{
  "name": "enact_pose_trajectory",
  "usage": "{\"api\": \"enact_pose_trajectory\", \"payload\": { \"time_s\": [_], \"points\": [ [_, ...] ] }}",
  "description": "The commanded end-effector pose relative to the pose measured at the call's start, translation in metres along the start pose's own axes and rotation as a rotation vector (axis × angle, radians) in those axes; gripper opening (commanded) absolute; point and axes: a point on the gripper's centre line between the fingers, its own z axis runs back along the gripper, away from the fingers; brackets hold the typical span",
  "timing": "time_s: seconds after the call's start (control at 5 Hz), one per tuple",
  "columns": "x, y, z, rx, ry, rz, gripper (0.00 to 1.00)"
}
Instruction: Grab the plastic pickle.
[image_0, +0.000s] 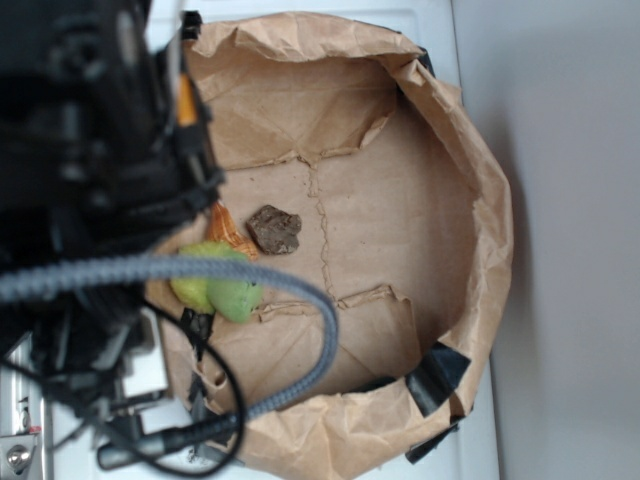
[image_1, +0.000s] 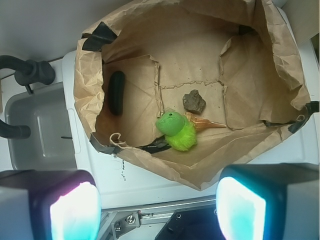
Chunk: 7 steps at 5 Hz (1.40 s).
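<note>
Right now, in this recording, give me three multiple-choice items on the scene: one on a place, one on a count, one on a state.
1. In the wrist view, where does the plastic pickle lie in the paper bag?
A. At the left wall, apart from the other things
B. On top of the brown lump
C. Outside the bag, in the grey basin

2. How many loose things lie in the bag?
A. One
B. Four
C. Six

3. How is the hand?
A. Shut on the pickle
B. Open, holding nothing
C. Shut on the fuzzy green toy

Answers:
1 A: the dark pickle lies alone by the left wall.
2 B: pickle, brown lump, fuzzy green toy and orange shell.
3 B: both fingers stand wide apart at the lower edge, with nothing between them.
</note>
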Motion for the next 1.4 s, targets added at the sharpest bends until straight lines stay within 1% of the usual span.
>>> {"api": "enact_pose_trajectory", "payload": {
  "time_s": [0.0, 0.2, 0.8, 1.0, 1.2],
  "points": [
    [0.053, 0.037, -0.088, 0.116, -0.058, 0.067, 1.00],
    [0.078, 0.043, -0.122, 0.152, -0.095, 0.051, 1.00],
    [0.078, 0.043, -0.122, 0.152, -0.095, 0.051, 1.00],
    [0.080, 0.051, -0.141, 0.129, -0.115, 0.022, 1.00],
    [0.087, 0.045, -0.161, 0.121, -0.105, -0.004, 1.00]
  ]
}}
